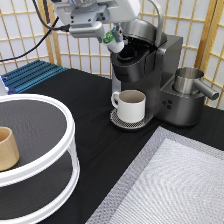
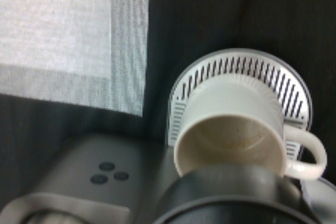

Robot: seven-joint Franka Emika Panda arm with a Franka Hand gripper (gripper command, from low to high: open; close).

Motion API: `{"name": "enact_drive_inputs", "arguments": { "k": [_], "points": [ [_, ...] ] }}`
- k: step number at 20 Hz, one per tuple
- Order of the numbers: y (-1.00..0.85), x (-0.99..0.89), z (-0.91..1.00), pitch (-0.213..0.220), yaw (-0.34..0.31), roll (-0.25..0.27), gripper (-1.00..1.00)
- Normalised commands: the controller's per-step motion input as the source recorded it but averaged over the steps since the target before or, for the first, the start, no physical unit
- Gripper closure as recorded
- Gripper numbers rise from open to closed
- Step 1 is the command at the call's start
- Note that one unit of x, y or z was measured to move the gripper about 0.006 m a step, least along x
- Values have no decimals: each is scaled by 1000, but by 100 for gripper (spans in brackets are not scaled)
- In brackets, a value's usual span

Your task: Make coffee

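Observation:
My gripper point(image 1: 111, 38) is at the exterior view's top, shut on the coffee pod point(image 1: 115, 42), a small white pod with a green-and-white top, held tilted. The pod hangs just above the left edge of the open pod chamber point(image 1: 129, 53) of the dark coffee machine point(image 1: 150, 75), whose lid point(image 1: 142, 29) is raised. A white handled mug point(image 1: 131, 106) stands empty on the machine's round drip tray point(image 1: 118, 121). The wrist view looks down on the mug point(image 2: 236, 135), the slotted drip tray point(image 2: 289, 85) and the machine's body point(image 2: 90, 165).
A white two-tier round shelf point(image 1: 67, 130) fills the exterior view's left, with a tan wooden cup point(image 1: 7, 148) on its upper tier. A metal jug point(image 1: 190, 80) sits on the machine's right side. A grey mat point(image 1: 175, 185) lies at bottom right. A blue rack point(image 1: 30, 75) is at back left.

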Motion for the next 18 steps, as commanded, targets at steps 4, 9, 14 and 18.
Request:
{"name": "enact_drive_inputs", "arguments": {
  "k": [4,9,14,18],
  "points": [
    [141,271,346,131,7,153,100],
    [142,299,569,139,1,166,100],
    [7,505,568,155,3,173,100],
    [-541,397,186,134,-22,188,100]
  ]
}}
